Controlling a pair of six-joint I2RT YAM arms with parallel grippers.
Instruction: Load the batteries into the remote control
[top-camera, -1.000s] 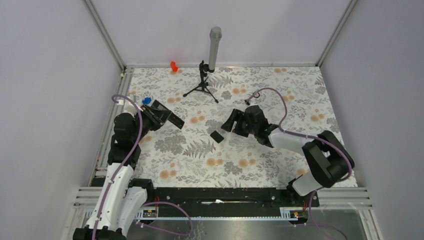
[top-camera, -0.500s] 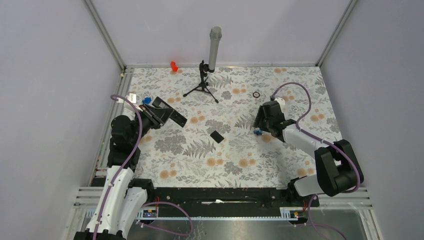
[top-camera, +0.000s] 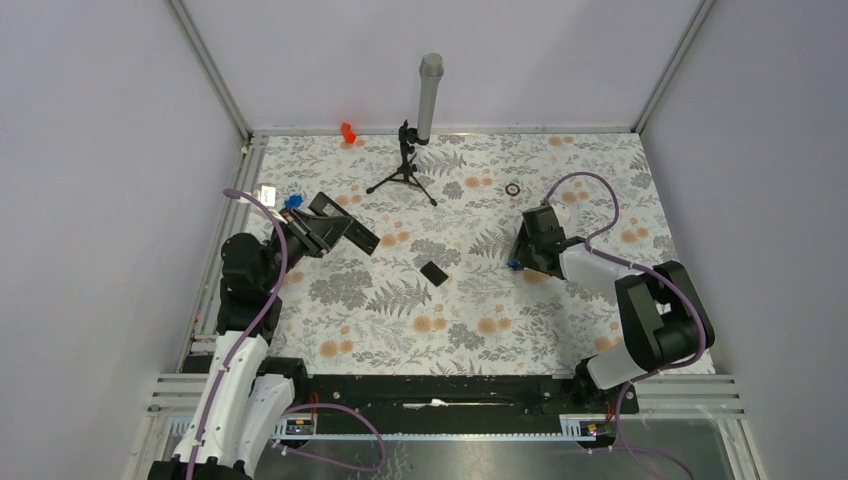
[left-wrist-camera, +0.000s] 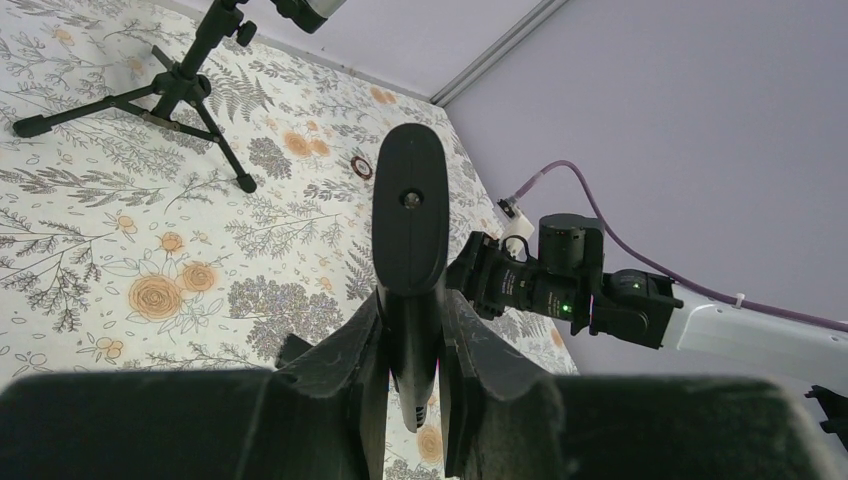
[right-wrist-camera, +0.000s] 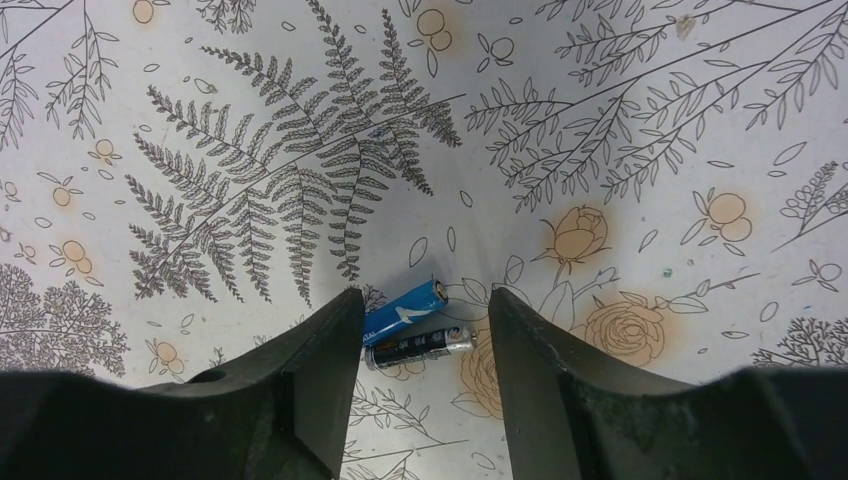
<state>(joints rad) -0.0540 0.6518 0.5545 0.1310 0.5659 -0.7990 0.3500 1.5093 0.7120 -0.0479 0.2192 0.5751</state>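
Note:
My left gripper (top-camera: 322, 228) is shut on the slim black remote control (top-camera: 346, 230), held above the left of the table; in the left wrist view the remote (left-wrist-camera: 410, 215) sticks out between the fingers (left-wrist-camera: 352, 345). Two batteries (top-camera: 514, 265) lie side by side on the floral cloth, one blue (right-wrist-camera: 404, 305) and one dark (right-wrist-camera: 420, 346). My right gripper (right-wrist-camera: 424, 308) is open and low over them, a finger on each side, not touching. The black back cover (top-camera: 433, 272) lies loose at the middle of the table.
A black tripod with a grey microphone (top-camera: 407, 165) stands at the back centre. A red object (top-camera: 347, 131) sits at the back edge, a blue lump (top-camera: 292, 201) at the left, a small ring (top-camera: 513, 188) behind the right gripper. Walls enclose three sides.
My right gripper moved from beside the back cover to the right and came down over the batteries. My left gripper shifted slightly right with the remote.

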